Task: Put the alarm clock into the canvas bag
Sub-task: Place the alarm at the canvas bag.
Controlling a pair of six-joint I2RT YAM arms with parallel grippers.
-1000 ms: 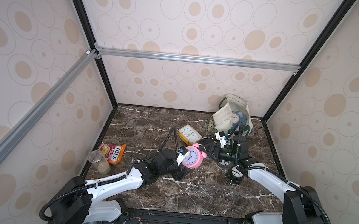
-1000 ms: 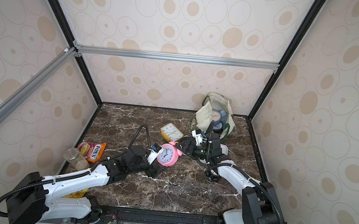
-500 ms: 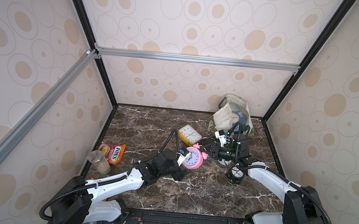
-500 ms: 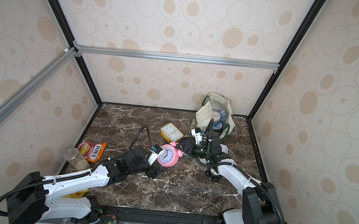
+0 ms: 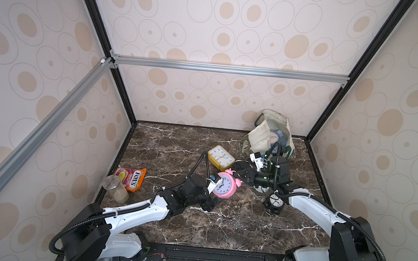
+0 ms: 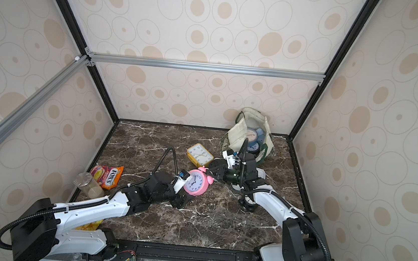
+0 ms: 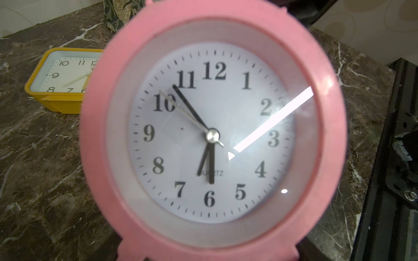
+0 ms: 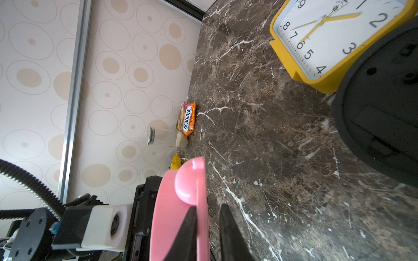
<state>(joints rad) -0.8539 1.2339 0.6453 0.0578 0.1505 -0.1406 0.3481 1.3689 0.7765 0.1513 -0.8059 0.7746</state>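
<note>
White arms [image 5: 140, 213] (black joints [image 5: 348, 250])

I see the booth lit evenly and softly from above, so both top views come through bright and sharp, with only faint, short shadows on the dark desk [image 5: 219, 231] and the wide lens splaying the walls [image 5: 239, 21] outward toward the edges. On my left wrist feed the pink alarm clock [image 7: 212, 133] sits so close that its rim goes soft, a hard white bar of glare cuts across its glass, and the yellow clock [image 7: 56, 79] behind is mildly blurred. The right wrist feed is well exposed but soft at its nearest edge.
</note>
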